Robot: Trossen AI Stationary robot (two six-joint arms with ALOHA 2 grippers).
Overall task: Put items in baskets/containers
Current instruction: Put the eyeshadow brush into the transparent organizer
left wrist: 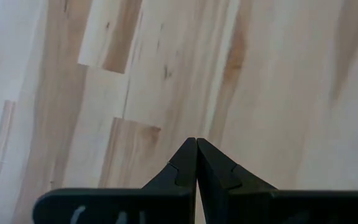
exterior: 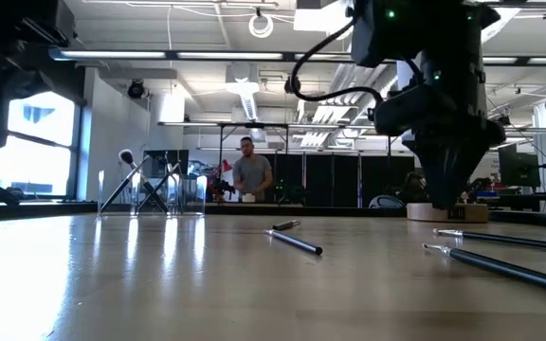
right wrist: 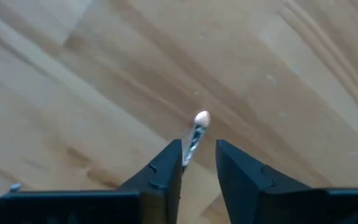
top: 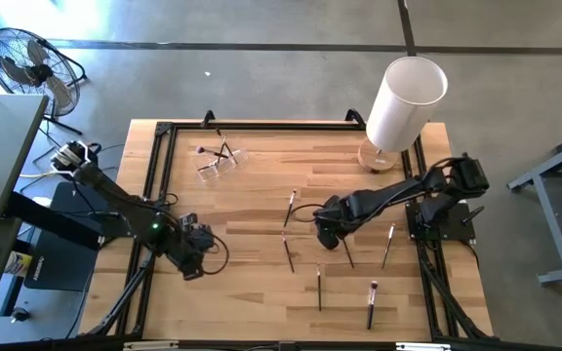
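Note:
The clear cup (top: 220, 159) (exterior: 150, 194) stands at the far left of the table with a few brushes leaning in it. Several dark thin brushes lie flat on the wood, such as one (top: 292, 207), one (top: 320, 288) and one (top: 372, 303); the low view shows three (exterior: 297, 242). My right gripper (top: 330, 237) (right wrist: 199, 152) is open at mid-table, pointing down, its fingers on either side of a brush's shiny end (right wrist: 196, 129). My left gripper (top: 199, 252) (left wrist: 196, 146) is shut over bare wood at the near left. My right gripper comes from above, pointing down, with a brush's shiny end (right wrist: 197, 124) between its open fingers. The brush runs close along one finger (right wrist: 169, 163); I cannot tell whether they touch.
A tall white cylinder (top: 405, 100) on a round wooden base (top: 382, 157) stands at the far right corner. A black frame (top: 159, 175) borders the table. More brushes (top: 388, 244) (exterior: 500, 268) lie near the right gripper. A person (exterior: 251, 175) stands in the room beyond.

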